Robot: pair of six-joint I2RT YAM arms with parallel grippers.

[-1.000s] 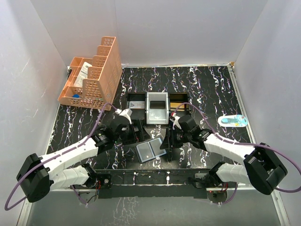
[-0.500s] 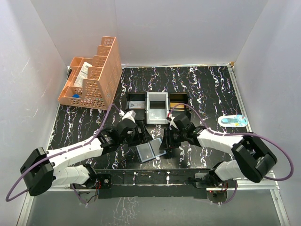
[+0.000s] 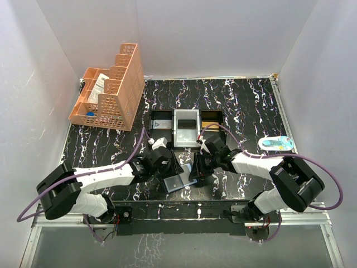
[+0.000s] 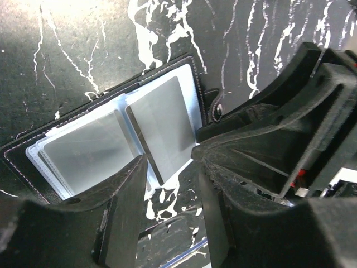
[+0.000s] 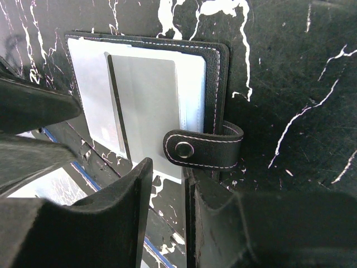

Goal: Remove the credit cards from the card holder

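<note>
Left claw (image 4: 169,159) and right claw (image 5: 167,167), both narrow, flank one open card holder (image 5: 145,84); grip unclear.

Card holder (image 5: 148,95) — matt stitched leather, glossy plastic sleeves — on polished marble-look table (image 5: 290,72).

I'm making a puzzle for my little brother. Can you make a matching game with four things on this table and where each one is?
Things:
1. card holder
2. orange basket
3. three-part tray
4. small blue and white thing

Places:
A. back left corner
B. by the right edge
C. near middle, lying open
D. middle of the table, just behind the open one

Pairs: 1-C, 2-A, 3-D, 4-B
</note>
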